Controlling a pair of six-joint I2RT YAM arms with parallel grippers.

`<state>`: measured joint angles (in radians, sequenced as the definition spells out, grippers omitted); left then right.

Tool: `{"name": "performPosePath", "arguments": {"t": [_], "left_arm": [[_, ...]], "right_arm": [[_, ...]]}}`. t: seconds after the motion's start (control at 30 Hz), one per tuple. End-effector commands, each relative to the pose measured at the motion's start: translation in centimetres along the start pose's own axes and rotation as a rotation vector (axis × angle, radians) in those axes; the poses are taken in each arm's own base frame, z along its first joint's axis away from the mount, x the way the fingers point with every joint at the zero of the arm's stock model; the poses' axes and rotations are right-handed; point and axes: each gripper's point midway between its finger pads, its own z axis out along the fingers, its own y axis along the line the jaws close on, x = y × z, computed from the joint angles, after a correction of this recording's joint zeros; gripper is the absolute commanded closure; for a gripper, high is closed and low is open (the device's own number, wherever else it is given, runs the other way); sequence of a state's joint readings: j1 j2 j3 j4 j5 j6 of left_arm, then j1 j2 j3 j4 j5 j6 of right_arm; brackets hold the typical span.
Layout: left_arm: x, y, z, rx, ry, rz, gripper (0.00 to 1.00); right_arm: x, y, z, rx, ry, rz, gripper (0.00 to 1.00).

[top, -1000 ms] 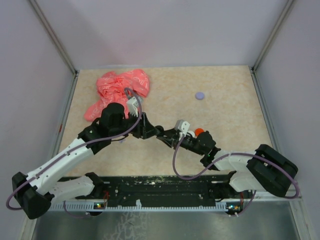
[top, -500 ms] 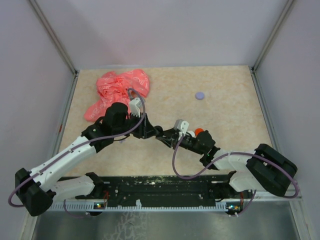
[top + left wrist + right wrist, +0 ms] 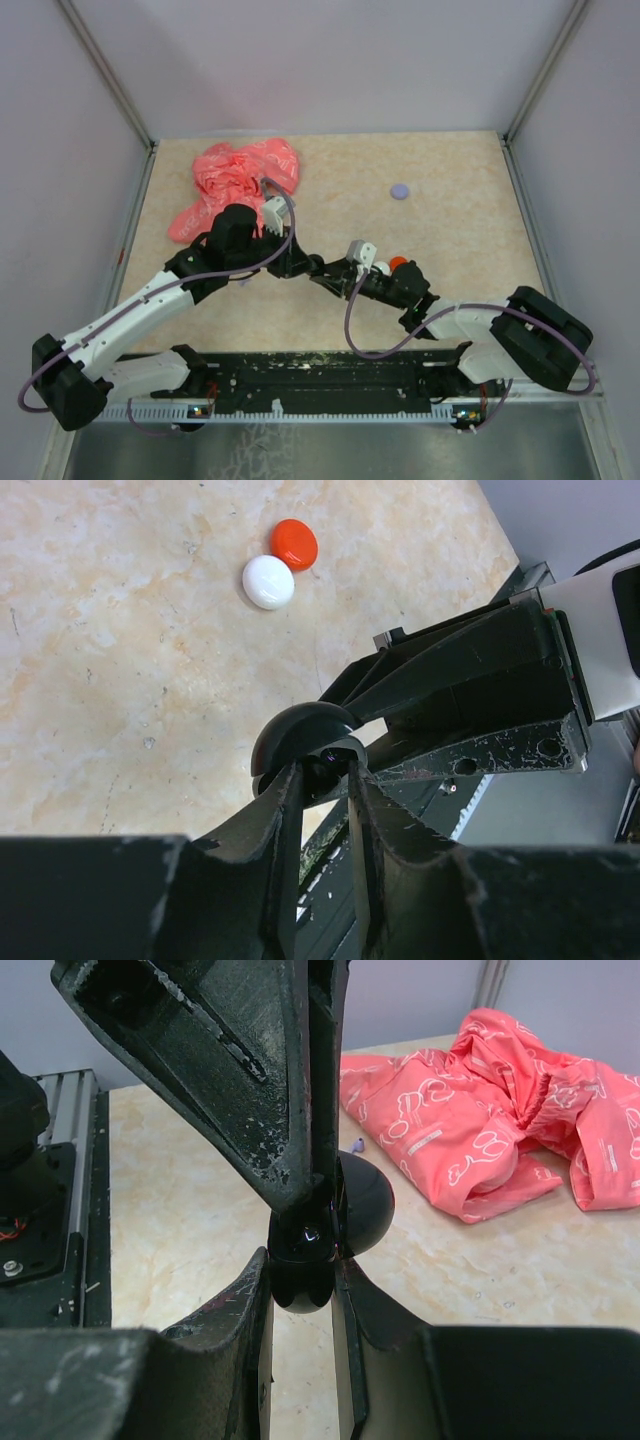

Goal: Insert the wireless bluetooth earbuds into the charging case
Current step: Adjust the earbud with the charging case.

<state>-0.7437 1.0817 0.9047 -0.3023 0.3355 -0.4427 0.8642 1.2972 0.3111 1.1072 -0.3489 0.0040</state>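
My right end effector (image 3: 300, 1266) clamps the black charging case (image 3: 368, 1205). My left end effector (image 3: 323, 772) sits nearly together at its mouth; what it grips I cannot tell. I'd press straight down, gently.

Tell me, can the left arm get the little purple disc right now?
Probably not yet. Nothing blocks the purple disc, but the left fingers are busy at the black case the right fingers hold, and the disc lies far off at the back right.
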Motion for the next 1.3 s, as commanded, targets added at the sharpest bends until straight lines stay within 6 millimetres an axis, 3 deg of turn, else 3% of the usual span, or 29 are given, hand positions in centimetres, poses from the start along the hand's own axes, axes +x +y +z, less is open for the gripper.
{"name": "performPosePath", "arguments": {"t": [0.0, 0.37, 0.6, 0.93, 1.27], "left_arm": [[-1.0, -1.9, -0.4, 0.097, -0.027, 0.095, 0.71], [-0.3, -2.0, -0.1, 0.168, -0.015, 0.287, 0.69], [0.1, -3.6, -0.5, 0.291, -0.032, 0.4, 0.68], [0.9, -4.1, -0.7, 0.359, -0.032, 0.482, 0.65], [-0.5, -5.0, -2.3, 0.351, -0.11, 0.496, 0.57]], "right_arm": [[-2.8, 0.1, 1.4, -0.02, -0.082, -0.015, 1.0], [-3.2, 1.2, 1.5, -0.086, -0.093, -0.015, 1.0], [-3.1, 1.8, 1.5, -0.119, -0.092, -0.013, 1.0], [-3.9, 2.9, 1.4, -0.181, -0.122, 0.001, 1.0], [-4.3, 2.5, 1.3, -0.154, -0.133, 0.008, 1.0]]}}
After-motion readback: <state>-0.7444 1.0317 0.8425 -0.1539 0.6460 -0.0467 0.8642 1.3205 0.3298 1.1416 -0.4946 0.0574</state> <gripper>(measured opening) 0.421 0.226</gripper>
